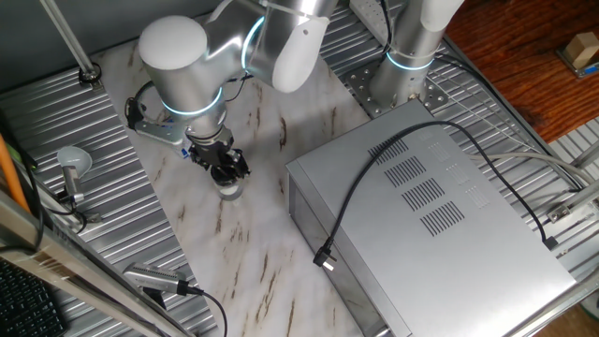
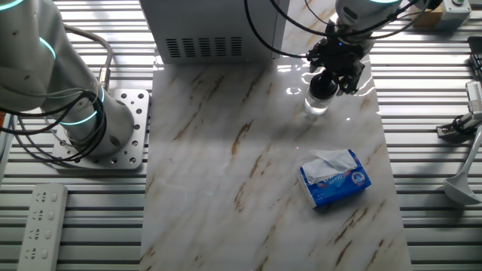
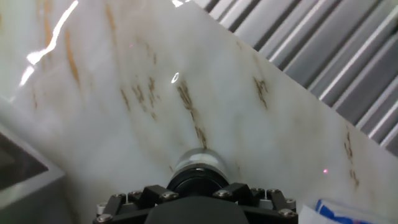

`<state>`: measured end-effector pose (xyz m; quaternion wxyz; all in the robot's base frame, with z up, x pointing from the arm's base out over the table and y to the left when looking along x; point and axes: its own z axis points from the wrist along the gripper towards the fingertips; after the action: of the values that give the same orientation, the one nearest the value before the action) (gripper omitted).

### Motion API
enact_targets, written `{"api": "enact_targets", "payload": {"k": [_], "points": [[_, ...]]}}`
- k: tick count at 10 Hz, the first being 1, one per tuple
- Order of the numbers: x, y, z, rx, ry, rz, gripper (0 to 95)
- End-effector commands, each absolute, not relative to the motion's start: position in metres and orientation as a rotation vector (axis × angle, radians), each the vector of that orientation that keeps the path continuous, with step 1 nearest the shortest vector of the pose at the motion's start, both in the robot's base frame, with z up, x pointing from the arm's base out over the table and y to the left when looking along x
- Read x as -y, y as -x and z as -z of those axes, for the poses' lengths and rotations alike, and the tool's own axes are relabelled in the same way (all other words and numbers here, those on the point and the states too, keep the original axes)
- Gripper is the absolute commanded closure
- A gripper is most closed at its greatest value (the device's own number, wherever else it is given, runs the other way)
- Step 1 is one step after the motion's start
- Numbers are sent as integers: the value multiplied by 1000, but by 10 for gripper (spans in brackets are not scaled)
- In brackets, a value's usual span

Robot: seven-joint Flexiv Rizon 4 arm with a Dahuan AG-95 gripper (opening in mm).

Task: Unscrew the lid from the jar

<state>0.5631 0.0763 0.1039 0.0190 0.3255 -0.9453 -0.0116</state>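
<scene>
- Gripper (image 2: 337, 73) pointing straight down over the marble-patterned table top (image 2: 226, 165); black fingers (image 1: 227, 169) closed in on the lid (image 3: 198, 181), one on either side, gripping it
- Lid: black, round, seated on top of the jar (image 2: 317, 102); hand view shows it framed directly below the finger bases, a dark ring about as wide as the glass under it
- Jar: clear, upright, standing on the table right beneath the gripper; only its lower body shows below the fingers in both fixed views; its far side catches a bright reflection in the hand view
- Cannot tell from any view whether the lid is threaded down tight or partly loosened
- Near the gripper, on the same table top: blue-and-white packet (image 2: 335, 178) lying flat, apart from the jar, white tissue showing at its open top; a corner of it enters the hand view low on the right
- To the other side of the gripper: grey metal box (image 1: 426, 220), large, vented on top, black cable (image 1: 365, 187) draped across it; well apart from the jar
- Farther off: round arm base (image 2: 98, 128) bolted to a perforated plate at the table's edge
- Farthest: white power strip (image 2: 41, 226) on the ribbed metal surface beyond the arm base
</scene>
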Motion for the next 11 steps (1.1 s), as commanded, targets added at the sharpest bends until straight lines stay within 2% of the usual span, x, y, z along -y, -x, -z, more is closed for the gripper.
{"api": "enact_targets", "payload": {"k": [1,9,10,11], "points": [[-76,-562,-106,2978,-840,55,190],[-76,-562,-106,3049,-403,89,190],[-76,-562,-106,3054,-371,93,380],[-76,-562,-106,3060,-326,97,380]]}}
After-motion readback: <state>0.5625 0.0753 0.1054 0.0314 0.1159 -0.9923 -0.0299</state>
